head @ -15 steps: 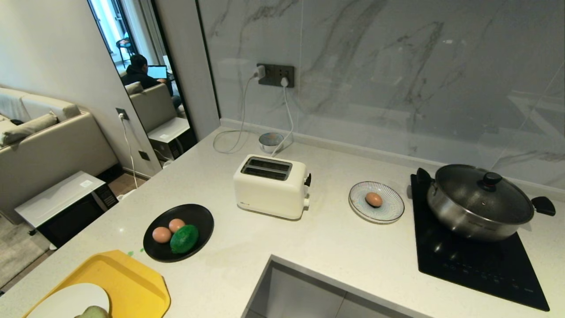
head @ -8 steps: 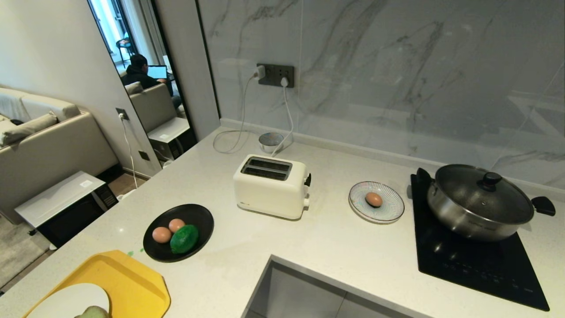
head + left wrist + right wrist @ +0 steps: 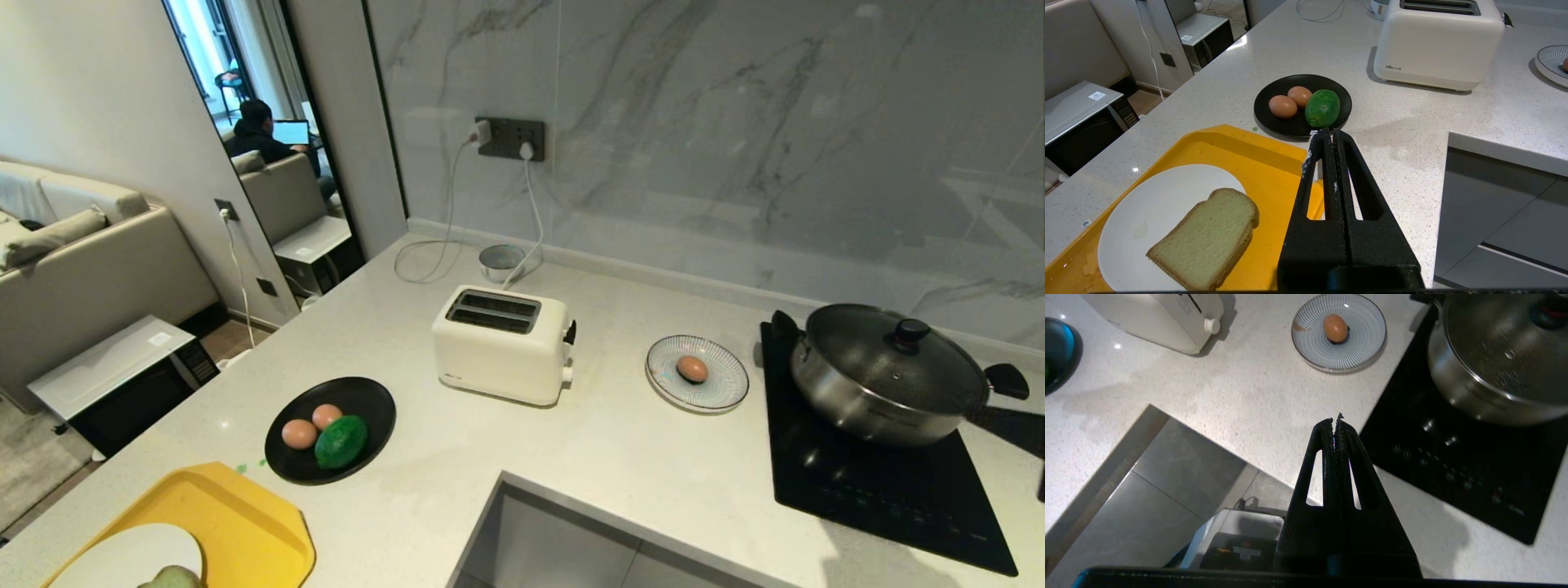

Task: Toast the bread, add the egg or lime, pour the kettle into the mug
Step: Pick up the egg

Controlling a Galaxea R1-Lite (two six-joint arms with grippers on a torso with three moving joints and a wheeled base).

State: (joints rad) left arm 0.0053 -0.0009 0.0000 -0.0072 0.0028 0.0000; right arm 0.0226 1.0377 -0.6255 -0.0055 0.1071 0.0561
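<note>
Above the yellow tray (image 3: 1274,159) | left gripper (image 3: 1329,131) closed, empty, near bread (image 3: 1208,234) | right gripper (image 3: 1336,420) closed, empty, over counter edge (image 3: 1274,428) beside cooktop (image 3: 1453,457)

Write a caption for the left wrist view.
Shut left gripper above the yellow tray; bread on white plate.

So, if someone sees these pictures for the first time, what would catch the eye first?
Probably the yellow tray at the counter's near left corner, where the bread lies on a white plate. Beyond it, a black plate holds two eggs and the lime. A white toaster stands mid-counter.
</note>
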